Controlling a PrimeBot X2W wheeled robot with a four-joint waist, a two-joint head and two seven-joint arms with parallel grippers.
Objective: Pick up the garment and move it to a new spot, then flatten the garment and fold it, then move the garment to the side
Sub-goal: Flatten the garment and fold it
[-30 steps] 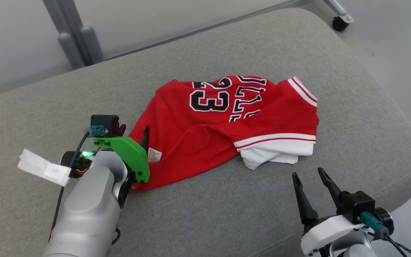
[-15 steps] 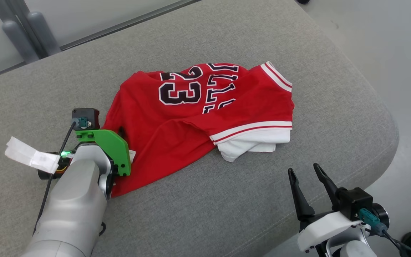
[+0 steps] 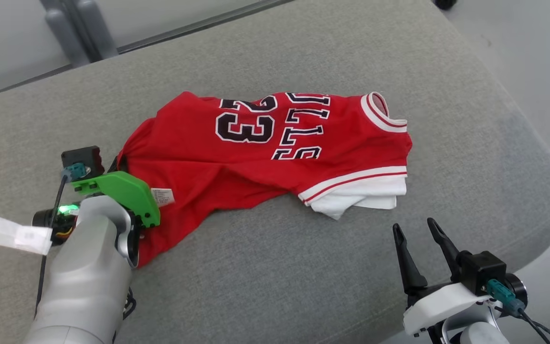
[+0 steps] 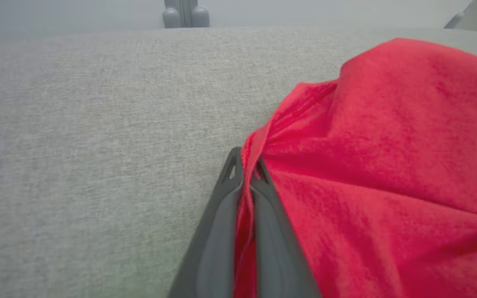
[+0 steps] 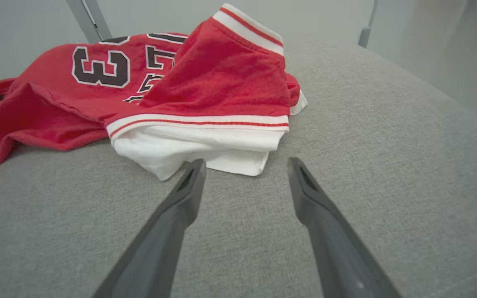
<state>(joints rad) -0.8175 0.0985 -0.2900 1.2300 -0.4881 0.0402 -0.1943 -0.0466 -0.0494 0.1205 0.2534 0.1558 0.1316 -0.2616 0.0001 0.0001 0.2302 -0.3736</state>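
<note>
The garment (image 3: 265, 148) is a red jersey with black "23" lettering and white-trimmed sleeves, lying crumpled on a grey cushion. My left gripper (image 3: 115, 165) is at its left hem, and in the left wrist view (image 4: 246, 159) its two dark fingers are pressed together with a fold of red cloth (image 4: 367, 165) pinched between them. My right gripper (image 3: 416, 231) stands open near the cushion's front right, a little short of the white sleeve (image 5: 205, 149); in the right wrist view (image 5: 244, 163) nothing lies between its spread fingers.
The grey cushion (image 3: 303, 267) has a rounded edge at the right, dropping to pale floor (image 3: 537, 52). Grey metal posts (image 3: 79, 28) stand behind the cushion at the far left. A white tape tag (image 3: 12, 233) hangs off my left wrist.
My left gripper has shut on the jersey's left hem and drawn it leftward, stretching the cloth out. The head camera has shifted. The right gripper stays open in place.
</note>
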